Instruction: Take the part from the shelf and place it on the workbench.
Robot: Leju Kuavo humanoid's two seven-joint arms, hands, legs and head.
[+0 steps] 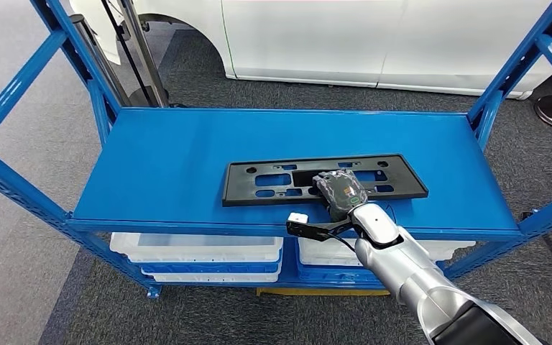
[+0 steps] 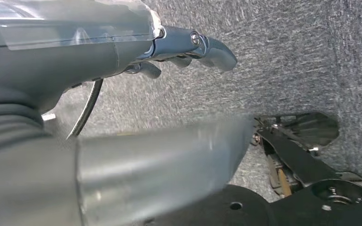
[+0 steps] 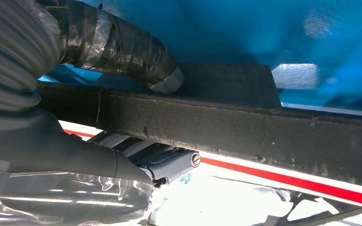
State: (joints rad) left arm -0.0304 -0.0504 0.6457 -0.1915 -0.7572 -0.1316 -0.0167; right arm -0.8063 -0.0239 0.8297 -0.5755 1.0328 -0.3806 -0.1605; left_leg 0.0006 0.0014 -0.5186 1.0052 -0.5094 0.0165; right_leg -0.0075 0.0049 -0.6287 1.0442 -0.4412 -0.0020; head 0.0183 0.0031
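The part (image 1: 323,180), a flat black rectangular plastic panel with several cut-out slots, lay on the top level of the blue metal shelf (image 1: 172,158), nearer the shelf's front edge than its back and slightly right of the middle. My right hand (image 1: 340,192) was on the part's front edge, toward the part's right half, with my silver right arm reaching up to it from below. From the right wrist camera, my thumb (image 3: 136,56), wrapped in dark tape, sat beneath the part's (image 3: 245,122) front rim, while my fingers (image 3: 165,162) lay over its top face, so the hand (image 3: 52,136) was gripping the part between thumb and fingers. Whether the part was flat on the shelf or raised a little at that edge, I could not tell.

My left hand (image 2: 136,56) hung over grey carpet (image 2: 301,56), holding nothing, its dark fingers (image 2: 212,49) loosely extended and apart.

Under the shelf's top level sat white and blue bins (image 1: 201,255). Behind the shelf stood the white body of a car (image 1: 374,36), and grey carpet covered the floor around the shelf.
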